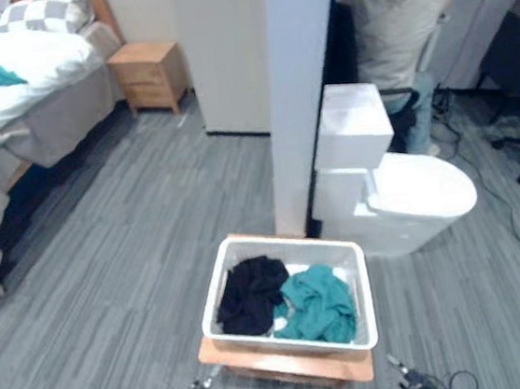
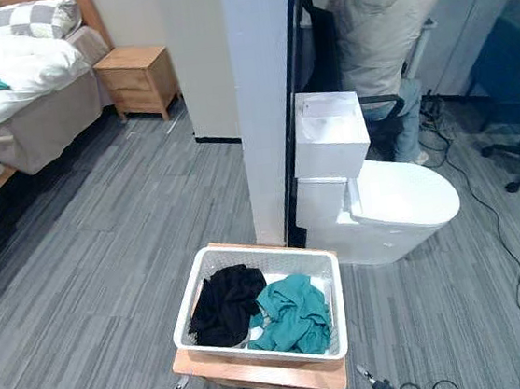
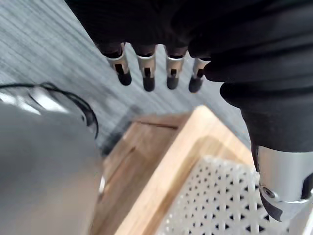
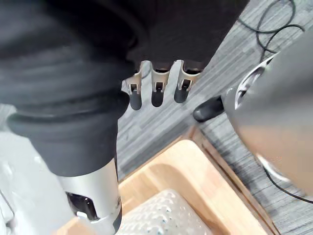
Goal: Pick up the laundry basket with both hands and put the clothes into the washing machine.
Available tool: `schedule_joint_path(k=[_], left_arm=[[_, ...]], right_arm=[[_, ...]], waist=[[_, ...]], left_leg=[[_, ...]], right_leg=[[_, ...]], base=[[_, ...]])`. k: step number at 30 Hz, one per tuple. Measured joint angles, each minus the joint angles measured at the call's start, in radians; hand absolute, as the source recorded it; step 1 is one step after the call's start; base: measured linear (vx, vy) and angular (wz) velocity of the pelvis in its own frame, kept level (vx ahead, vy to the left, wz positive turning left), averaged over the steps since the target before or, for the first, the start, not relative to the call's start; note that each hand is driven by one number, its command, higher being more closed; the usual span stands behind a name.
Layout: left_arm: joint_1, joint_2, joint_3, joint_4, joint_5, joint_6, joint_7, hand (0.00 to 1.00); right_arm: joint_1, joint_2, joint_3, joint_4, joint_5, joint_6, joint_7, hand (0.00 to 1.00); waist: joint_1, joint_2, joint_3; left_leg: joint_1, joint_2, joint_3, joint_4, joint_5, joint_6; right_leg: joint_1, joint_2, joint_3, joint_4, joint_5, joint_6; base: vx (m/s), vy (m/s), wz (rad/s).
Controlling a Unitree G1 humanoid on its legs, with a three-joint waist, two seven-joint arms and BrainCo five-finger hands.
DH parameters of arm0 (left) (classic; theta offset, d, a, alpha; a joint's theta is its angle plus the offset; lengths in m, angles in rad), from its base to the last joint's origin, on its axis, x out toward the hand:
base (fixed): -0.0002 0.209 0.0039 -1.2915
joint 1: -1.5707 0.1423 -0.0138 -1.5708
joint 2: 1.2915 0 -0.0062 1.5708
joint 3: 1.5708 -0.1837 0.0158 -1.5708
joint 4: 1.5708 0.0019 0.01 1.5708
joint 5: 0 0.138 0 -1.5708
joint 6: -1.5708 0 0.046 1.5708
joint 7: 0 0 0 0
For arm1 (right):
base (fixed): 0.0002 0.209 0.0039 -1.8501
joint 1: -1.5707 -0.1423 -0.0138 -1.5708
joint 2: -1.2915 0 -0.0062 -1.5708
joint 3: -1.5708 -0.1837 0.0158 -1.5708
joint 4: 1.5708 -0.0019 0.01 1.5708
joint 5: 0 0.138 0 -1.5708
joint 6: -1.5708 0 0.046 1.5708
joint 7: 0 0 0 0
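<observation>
A white perforated laundry basket (image 1: pixel 289 339) sits on a low wooden stand (image 1: pixel 289 367) right in front of me. Inside it lie a black garment (image 1: pixel 251 294) on the left and a teal garment (image 1: pixel 318 304) on the right. My left hand (image 3: pixel 146 74) hangs open over the floor beside the stand's left corner (image 3: pixel 161 161), apart from the basket wall (image 3: pixel 210 203). Over the stand's right corner (image 4: pixel 195 181), my right hand (image 4: pixel 156 92) is also open, close to the basket (image 4: pixel 156 215) without touching it. Neither hand holds anything.
A white pillar (image 1: pixel 299 87) rises just behind the basket, with a white toilet (image 1: pixel 419 190) to its right. A person (image 1: pixel 400 19) sits on a chair beyond. A bed (image 1: pixel 12 82) and a wooden nightstand (image 1: pixel 148 74) stand at the far left. Grey floor stretches to the left.
</observation>
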Motion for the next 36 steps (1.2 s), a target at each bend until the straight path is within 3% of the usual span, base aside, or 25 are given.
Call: schedule_joint_path(k=[3, 6, 7, 8, 10, 15, 19, 23, 31, 36], left_arm=[[0.008, 0.002, -0.042, -0.044, -0.02, 0.002, 0.004, 0.0], [0.025, 0.001, -0.085, -0.21, -0.083, 0.001, 0.03, 0.0], [0.041, 0.003, -0.109, -0.298, -0.1, -0.001, 0.044, 0.0], [0.048, 0.013, -0.13, -0.4, -0.12, -0.004, 0.047, 0.0], [0.081, 0.038, -0.159, -0.589, -0.123, -0.013, 0.046, 0.0], [0.092, 0.073, -0.205, -0.827, -0.104, -0.037, 0.042, 0.0], [-0.043, 0.117, -0.272, -0.851, -0.075, -0.043, 0.048, 0.0], [-0.191, 0.125, -0.358, -0.845, -0.039, -0.042, 0.068, 0.0], [-0.416, 0.149, -0.435, -0.671, 0.044, -0.007, 0.107, 0.0], [-0.574, 0.161, -0.458, -0.557, 0.096, -0.002, 0.143, 0.0]], right_arm=[[-0.004, -0.015, 0.041, -0.097, 0.008, -0.003, -0.025, 0.0], [-0.029, -0.049, 0.093, -0.286, 0.043, -0.01, -0.07, 0.0], [-0.039, -0.06, 0.108, -0.357, 0.046, -0.017, -0.083, 0.0], [-0.045, -0.061, 0.117, -0.445, 0.045, -0.025, -0.092, 0.0], [-0.027, -0.06, 0.142, -0.613, 0.028, -0.026, -0.104, 0.0], [-0.027, -0.113, 0.195, -0.746, -0.032, -0.027, -0.102, 0.0], [-0.129, -0.186, 0.26, -0.747, -0.046, -0.019, -0.099, 0.0], [-0.28, -0.271, 0.366, -0.741, -0.049, -0.008, -0.083, 0.0], [-0.444, -0.28, 0.421, -0.616, -0.083, 0.043, -0.079, 0.0], [-0.535, -0.286, 0.423, -0.553, -0.084, 0.044, -0.09, 0.0]], waist=[[0.0, 0.013, 0.018], [-0.002, 0.034, 0.032], [-0.003, 0.047, 0.034], [-0.001, 0.038, 0.041], [-0.007, 0.008, 0.043], [-0.004, -0.001, 0.046], [-0.004, -0.005, 0.117], [-0.004, -0.022, 0.205], [0.0, -0.034, 0.296], [0.001, -0.037, 0.321]], left_leg=[[-0.035, 0.011, 0.031, 0.006, -0.016, -0.017], [-0.092, 0.085, 0.14, 0.006, -0.024, -0.003], [-0.097, 0.103, 0.153, -0.03, -0.013, -0.031], [-0.099, 0.087, 0.191, -0.049, -0.009, -0.036], [-0.103, 0.045, 0.247, -0.087, 0.01, -0.013], [-0.128, 0.003, 0.33, -0.086, 0.025, 0.021], [-0.221, 0.013, 0.327, -0.029, 0.026, 0.022], [-0.272, 0.027, 0.327, -0.001, 0.026, 0.022], [-0.331, 0.041, 0.331, 0.028, 0.029, 0.024], [-0.355, 0.044, 0.335, 0.031, 0.036, 0.022]], right_leg=[[-0.012, -0.013, -0.014, -0.007, -0.02, 0.003], [-0.085, -0.033, -0.006, 0.045, -0.025, 0.03], [-0.12, -0.036, 0.005, 0.075, -0.031, 0.041], [-0.142, -0.066, 0.032, 0.09, -0.033, 0.059], [-0.165, -0.109, 0.063, 0.069, 0.011, 0.084], [-0.189, -0.148, 0.108, -0.021, 0.102, 0.09], [-0.255, -0.137, 0.103, -0.034, 0.149, 0.086], [-0.306, -0.127, 0.107, -0.012, 0.154, 0.081], [-0.371, -0.119, 0.113, 0.022, 0.157, 0.075], [-0.399, -0.116, 0.121, 0.026, 0.164, 0.065]], base=[[-0.15, 0.057, 0.33], [-0.2, 0.066, 0.04], [-0.15, 0.106, -0.4], [-0.12, 0.165, -0.5], [-0.02, 0.192, -0.35], [0.06, 0.136, -0.3], [0.04, 0.018, -0.03], [-0.06, -0.004, -0.05], [-0.05, 0.003, -0.03], [-0.06, -0.001, -0.04]])
